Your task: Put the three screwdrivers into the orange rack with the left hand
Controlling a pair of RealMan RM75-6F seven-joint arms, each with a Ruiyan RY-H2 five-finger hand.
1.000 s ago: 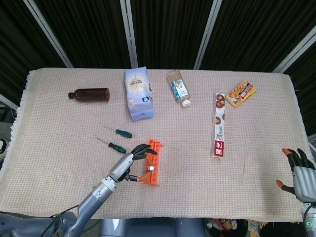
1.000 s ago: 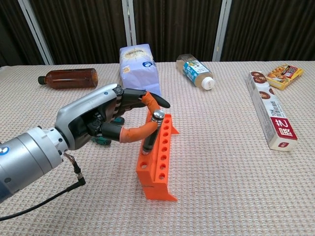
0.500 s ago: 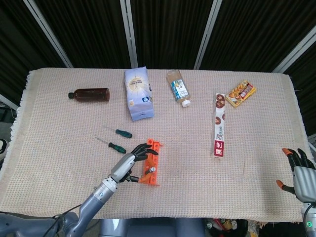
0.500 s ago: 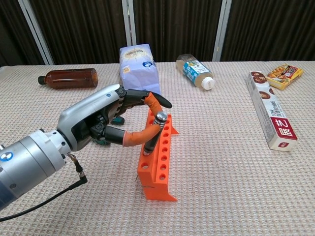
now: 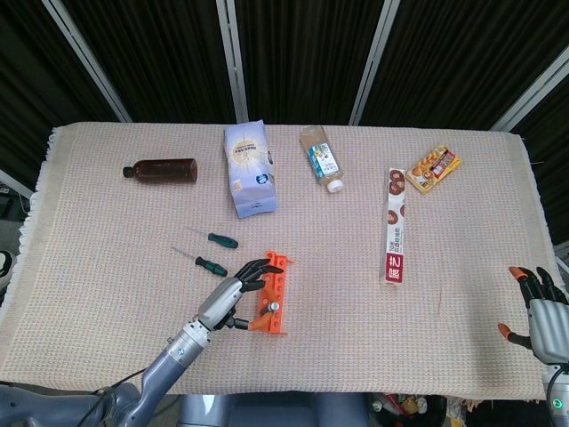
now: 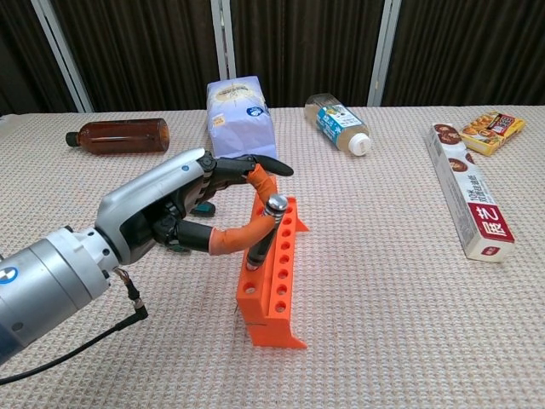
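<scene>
Furthest left of the task's things, two green-handled screwdrivers lie flat on the woven cloth: one [image 5: 212, 266] just left of the left hand's fingers, the other [image 5: 222, 239] a little farther back, both well apart from the brown bottle [image 5: 161, 169] near the far left edge. Their thin metal shafts point left and are hard to make out, so the thick handles look like the sensible place to take hold; they are likely stiff, light and somewhat slippery, prone to roll on the cloth if nudged sideways. Next comes the left hand [image 6: 183, 209], its thumb and a finger closed around the dark handle of the third screwdriver [image 6: 266, 228], which stands tilted in a hole near the front end of the orange rack [image 6: 274, 285]. Whether its tip is fully seated I cannot tell. The rack is probably light plastic and may slide or tip if the handle is levered, so a gentle, straight-down release seems wise. Far right, the right hand [image 5: 542, 313] rests at the table's edge with its fingers spread, holding nothing.
</scene>
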